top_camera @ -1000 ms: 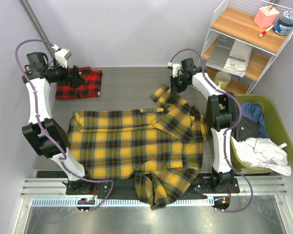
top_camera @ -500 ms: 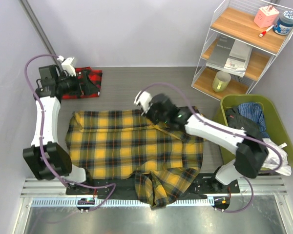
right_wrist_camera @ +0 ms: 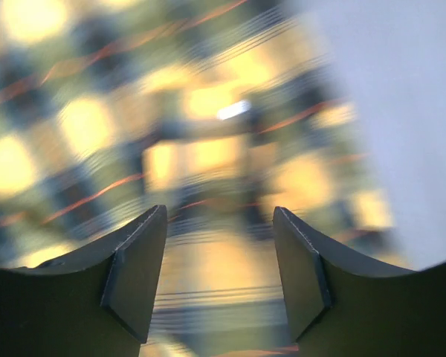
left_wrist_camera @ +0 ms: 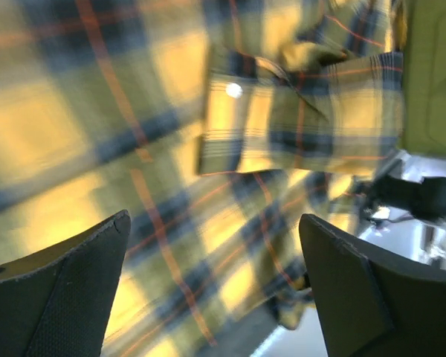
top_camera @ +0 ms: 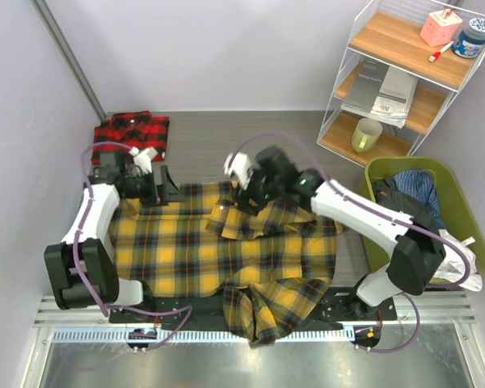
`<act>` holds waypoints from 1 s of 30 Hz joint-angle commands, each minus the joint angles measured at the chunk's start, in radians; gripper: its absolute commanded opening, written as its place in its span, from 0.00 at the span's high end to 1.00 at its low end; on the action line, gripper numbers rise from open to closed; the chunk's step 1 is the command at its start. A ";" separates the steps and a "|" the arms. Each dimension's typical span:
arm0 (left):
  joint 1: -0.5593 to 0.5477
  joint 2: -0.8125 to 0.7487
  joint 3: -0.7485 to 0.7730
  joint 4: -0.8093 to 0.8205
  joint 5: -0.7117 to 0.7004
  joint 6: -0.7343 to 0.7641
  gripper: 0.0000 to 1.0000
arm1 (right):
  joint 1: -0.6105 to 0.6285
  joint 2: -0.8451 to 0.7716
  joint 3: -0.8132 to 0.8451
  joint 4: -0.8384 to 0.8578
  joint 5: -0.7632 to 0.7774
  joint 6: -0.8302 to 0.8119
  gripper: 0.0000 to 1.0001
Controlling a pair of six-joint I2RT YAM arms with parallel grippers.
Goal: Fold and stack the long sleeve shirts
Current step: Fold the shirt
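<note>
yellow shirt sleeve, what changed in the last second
The right end effector carried the sleeve from the far right inward over the yellow shirt's body, then opened and let it go; the cuff now lies there. The left end effector, open, left the red shirt for the yellow shirt's far left edge. Red shirt stayed folded.

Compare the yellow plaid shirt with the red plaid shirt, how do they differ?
The yellow plaid shirt lies spread across the middle of the table; the red plaid shirt is folded into a compact rectangle at the far left corner. The yellow one covers more surface than the red one, and its cloth spills over the near edge, while the red sits wholly on the table. Both are black-checked plaid.
</note>
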 commanded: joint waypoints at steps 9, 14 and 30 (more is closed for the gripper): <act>-0.281 0.209 0.000 0.276 -0.036 -0.273 0.32 | -0.271 0.060 0.057 -0.218 -0.176 -0.036 0.47; -0.341 0.316 0.033 0.290 -0.043 -0.236 0.38 | -0.350 0.040 -0.020 -0.254 -0.209 -0.001 0.46; -0.389 0.461 0.024 0.350 -0.117 -0.219 0.46 | -0.383 0.072 -0.106 -0.281 -0.254 0.033 0.46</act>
